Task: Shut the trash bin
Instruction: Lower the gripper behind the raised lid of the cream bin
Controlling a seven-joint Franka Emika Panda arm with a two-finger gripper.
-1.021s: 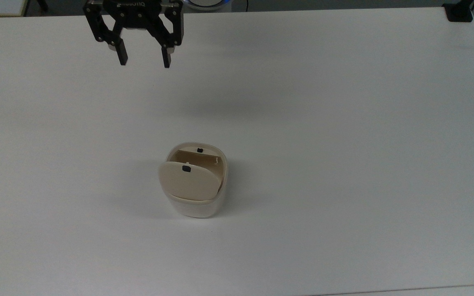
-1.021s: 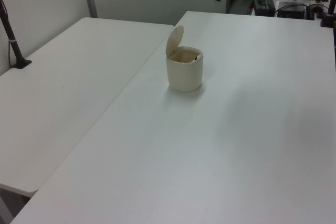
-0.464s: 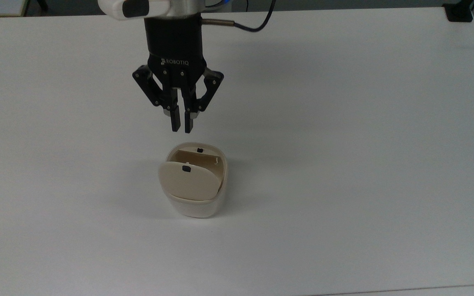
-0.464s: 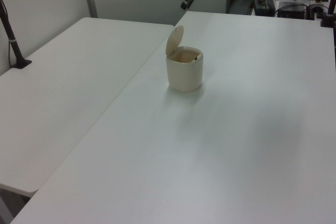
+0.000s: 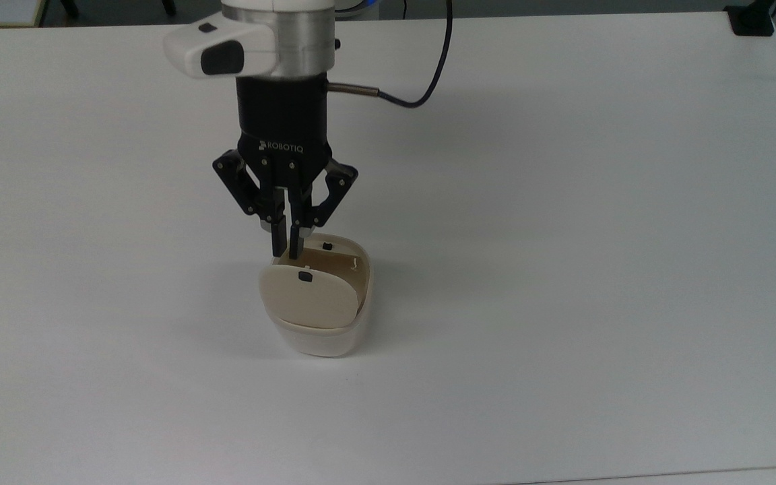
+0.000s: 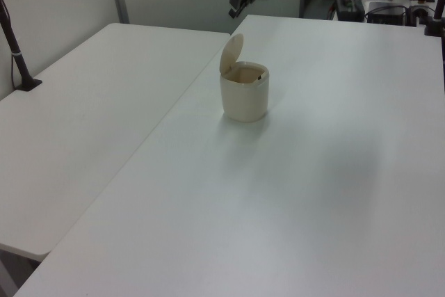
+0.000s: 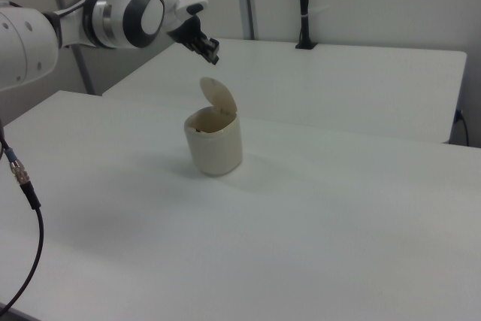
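Since half a second ago my arm has dropped further into the top view, and the black two-finger gripper (image 5: 289, 246) now overlaps the bin's far rim where before it sat clear above it. I'm looking at the broad white table (image 5: 563, 269) first: it carries everything, and a second white table (image 6: 90, 123) butts against it on the left view's left. My white and silver Panda arm (image 7: 113, 16) reaches in from the right view's left, a black cable (image 5: 428, 74) looping off its wrist. The gripper hangs above the bin in the right view (image 7: 203, 44), apart from it, and its fingers are drawn close together, almost touching, holding nothing. The small cream-white rounded-square plastic trash bin (image 5: 324, 333) stands upright near the table's middle, same spot as before. Its flat beige hinged lid (image 5: 310, 296) is raised, tilted up and open in the left view (image 6: 231, 52). A small black square latch (image 5: 305, 276) sits on the lid, and I see a matching black catch (image 5: 326, 246) on the rim.
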